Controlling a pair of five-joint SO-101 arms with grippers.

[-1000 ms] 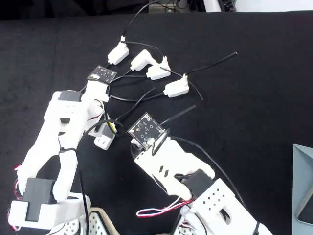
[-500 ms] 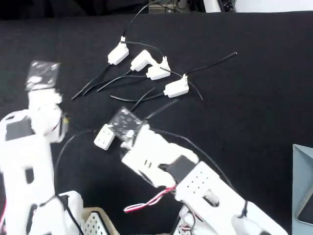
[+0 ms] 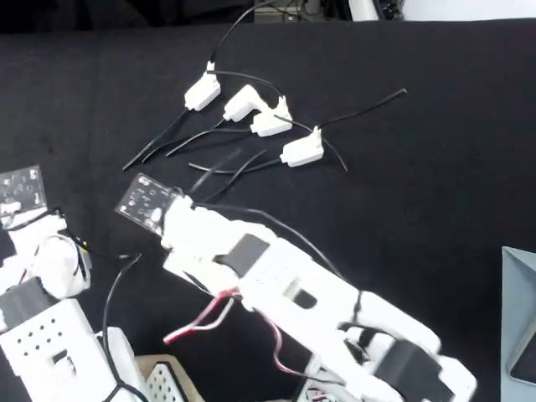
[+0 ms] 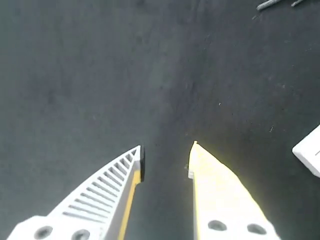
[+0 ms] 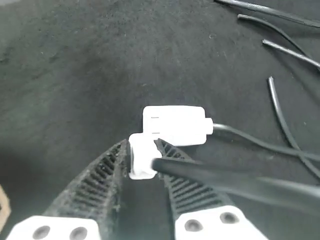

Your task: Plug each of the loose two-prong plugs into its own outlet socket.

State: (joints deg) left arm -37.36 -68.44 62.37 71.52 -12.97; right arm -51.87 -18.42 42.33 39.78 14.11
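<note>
Between the fingers of my right gripper (image 5: 142, 146) sits a small white plug (image 5: 142, 164), and the gripper is shut on it. The plug is held above a white socket block (image 5: 175, 125) whose black cord (image 5: 260, 145) trails away. In the high view the right arm (image 3: 260, 268) stretches left across the table and covers that spot. Several more white plugs lie at the back: (image 3: 202, 90), (image 3: 243, 102), (image 3: 272, 123), (image 3: 302, 151). My left gripper (image 4: 167, 148) hangs open over bare black cloth; its arm (image 3: 42, 285) sits at the near left.
Loose black cords (image 3: 167, 138) fan out over the black tabletop (image 3: 419, 167) between the plugs and the right arm. A grey tray (image 3: 517, 318) stands at the right edge. A white corner (image 4: 309, 150) shows at the edge of the left wrist view.
The left arm has pulled back from the white socket block to the near left. The right arm has swung left over that block and now covers it.
</note>
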